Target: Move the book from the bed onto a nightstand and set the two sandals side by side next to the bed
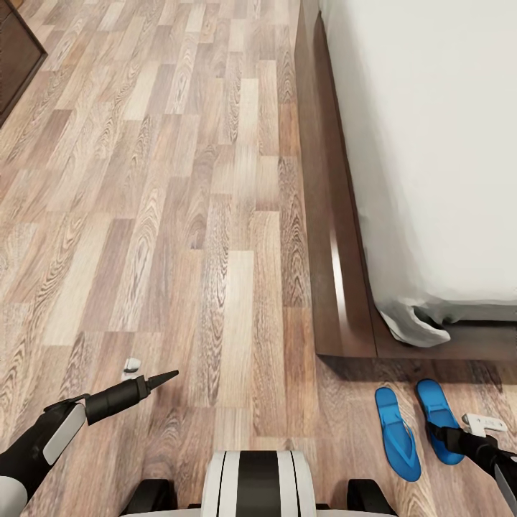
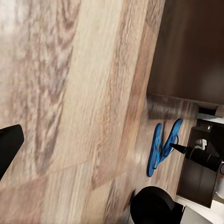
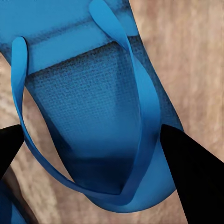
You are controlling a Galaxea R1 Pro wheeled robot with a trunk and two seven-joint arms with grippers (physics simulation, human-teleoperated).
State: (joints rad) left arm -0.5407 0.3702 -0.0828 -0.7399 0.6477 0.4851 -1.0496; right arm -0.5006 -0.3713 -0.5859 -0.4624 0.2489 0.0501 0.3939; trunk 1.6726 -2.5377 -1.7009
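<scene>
Right tool (image 3: pixel 91 154) seemingly straddling sandal (image 3: pixel 93 107)

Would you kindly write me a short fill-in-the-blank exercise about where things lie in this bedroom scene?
1. The two sandals are coloured ____.
2. They lie side by side on the wood-plank ____, near the corner of the bed.
3. The right end effector has its fingers spread either side of one sandal's ____.
4. The mattress is light ____.

Missing words: blue; floor; strap; grey
</scene>
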